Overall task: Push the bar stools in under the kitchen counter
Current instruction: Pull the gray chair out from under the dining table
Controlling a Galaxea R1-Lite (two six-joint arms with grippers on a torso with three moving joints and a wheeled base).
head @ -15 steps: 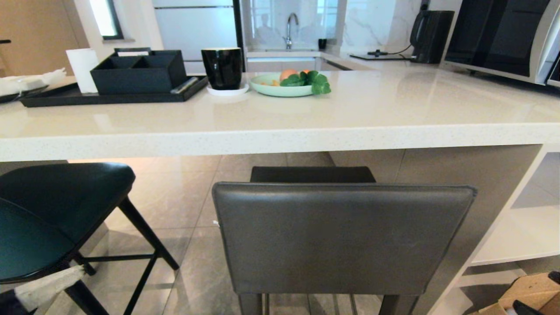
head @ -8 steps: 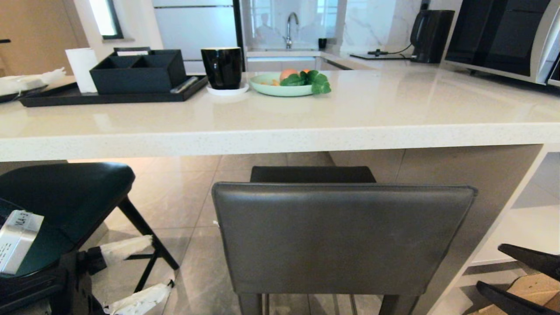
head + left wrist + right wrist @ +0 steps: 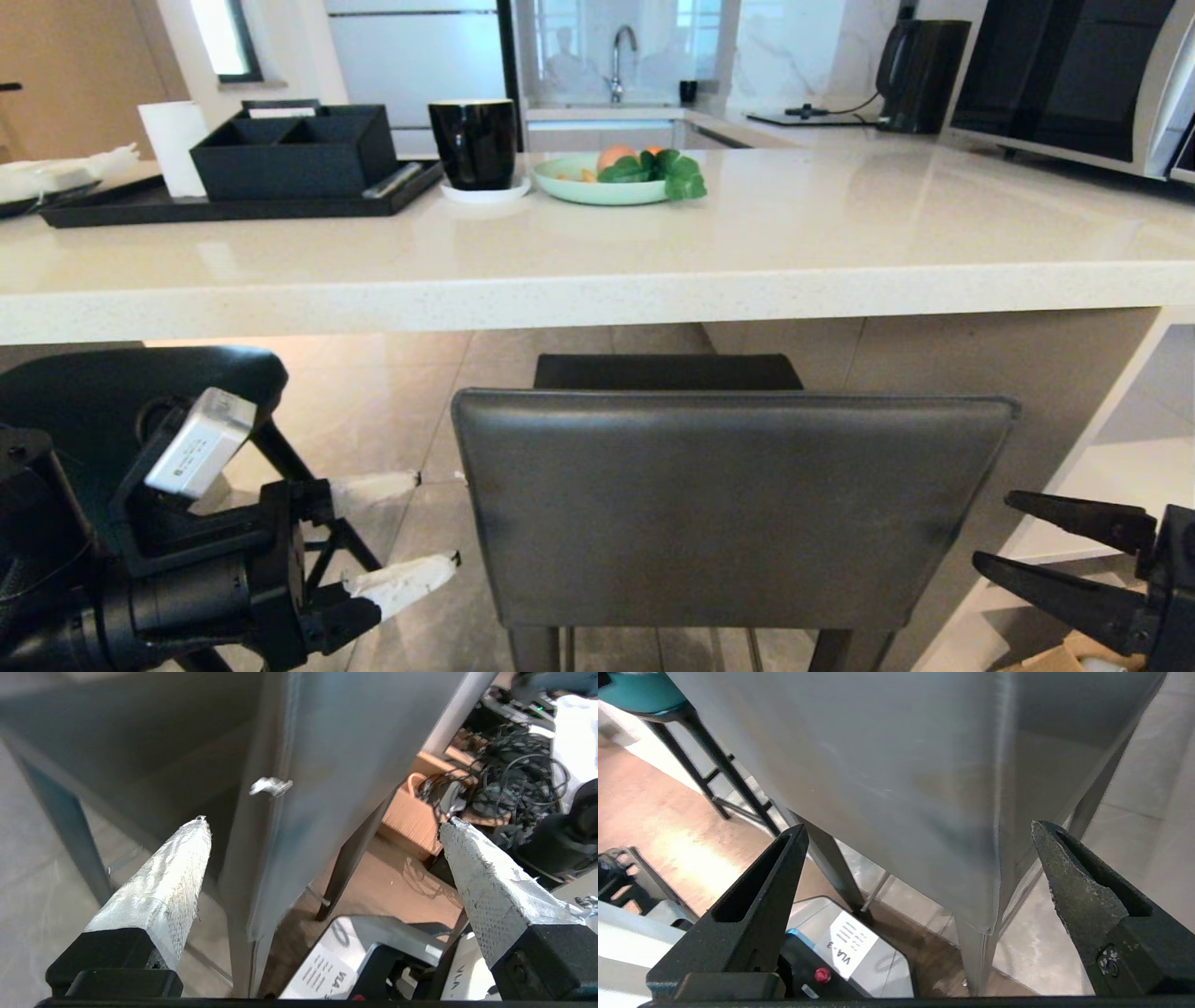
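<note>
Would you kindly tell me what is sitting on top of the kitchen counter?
On the kitchen counter: a black tray with a black organizer box, a black cup on a white coaster, and a green plate of vegetables. The box's contents are hidden.

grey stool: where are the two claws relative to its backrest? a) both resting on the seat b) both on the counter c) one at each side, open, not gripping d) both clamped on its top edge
c: the left claw and right claw stand open at either side of the grey stool backrest, gripping nothing.
</note>
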